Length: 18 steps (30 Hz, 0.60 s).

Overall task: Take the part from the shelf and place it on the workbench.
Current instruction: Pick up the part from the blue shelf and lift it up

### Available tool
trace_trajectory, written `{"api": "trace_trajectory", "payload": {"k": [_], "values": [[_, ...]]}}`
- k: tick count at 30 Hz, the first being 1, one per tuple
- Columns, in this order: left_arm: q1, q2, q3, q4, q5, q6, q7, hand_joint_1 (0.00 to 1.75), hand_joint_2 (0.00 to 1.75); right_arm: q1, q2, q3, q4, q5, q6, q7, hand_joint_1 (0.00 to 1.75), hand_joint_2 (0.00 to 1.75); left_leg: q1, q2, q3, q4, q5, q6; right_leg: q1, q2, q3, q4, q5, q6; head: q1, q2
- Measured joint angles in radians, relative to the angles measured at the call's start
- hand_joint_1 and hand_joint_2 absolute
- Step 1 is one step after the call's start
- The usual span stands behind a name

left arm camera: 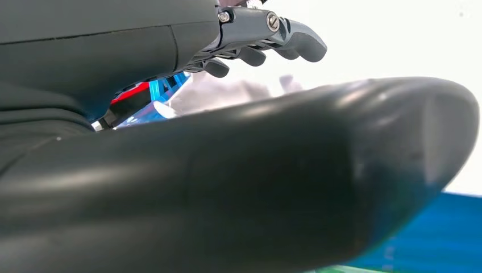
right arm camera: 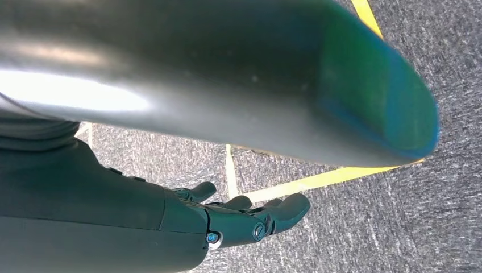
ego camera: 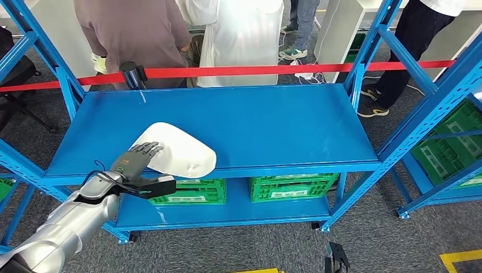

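White part, long axis diagonal, shelf-front

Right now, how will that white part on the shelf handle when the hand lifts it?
The white part looks like a smooth, rigid shell, so probably stiff, light and a bit slippery. It overhangs the shelf edge, so a push from the left hand might tip it off.

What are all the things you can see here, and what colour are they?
Part: one, white, at the front edge of the top shelf.
Shelf rack: one, blue, in the middle; more blue racks beside it.
Crates: two, green, on the lower shelf; more green ones on the right.
Barrier tape: one, red, stretched behind the rack.
People: several, standing behind the tape.
Floor lines: yellow, on grey carpet.
Left hand: dark, fingers resting on the part.
Right hand: dark, hanging above the carpet, holding nothing.
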Motion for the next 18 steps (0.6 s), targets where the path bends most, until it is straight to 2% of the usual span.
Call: {"api": "trace_trajectory", "payload": {"k": [18], "values": [[0.009, 0.0, -0.017, 0.004, -0.007, -0.008, 0.0, 0.0, 0.0, 0.0, 0.0, 0.0, 0.0, 0.0, -0.001, 0.0, 0.0, 0.0, 0.0, 0.0, 0.0, 0.0, 0.0, 0.0, 0.0, 0.0, 0.0, 0.0, 0.0, 0.0, 0.0, 0.0]]}}
